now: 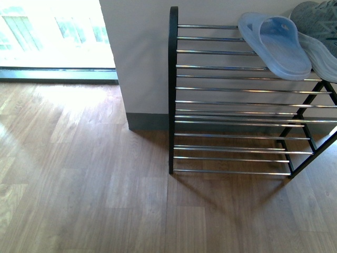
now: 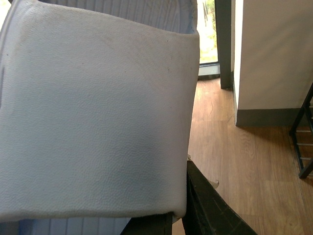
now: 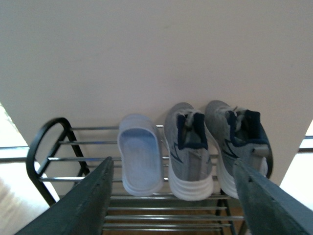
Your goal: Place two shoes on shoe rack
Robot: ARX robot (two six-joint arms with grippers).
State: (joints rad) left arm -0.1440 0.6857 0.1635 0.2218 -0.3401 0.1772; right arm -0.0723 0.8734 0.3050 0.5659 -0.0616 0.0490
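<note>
Right wrist view: spread right gripper [image 3: 173, 196] framing grey knit sneakers [image 3: 215, 147] sitting side by side on chrome-rod shoe rack [image 3: 58, 142], upper centre; left gripper shut.

The right pincer [image 3: 173, 196] has two broad, flat, dark grey-green fingers [image 3: 80, 205].

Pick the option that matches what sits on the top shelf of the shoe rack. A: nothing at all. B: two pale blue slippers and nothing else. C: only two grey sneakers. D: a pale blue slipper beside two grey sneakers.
D: the right wrist view shows one pale blue slipper on the shoe rack's top shelf, next to the two grey sneakers.
</note>
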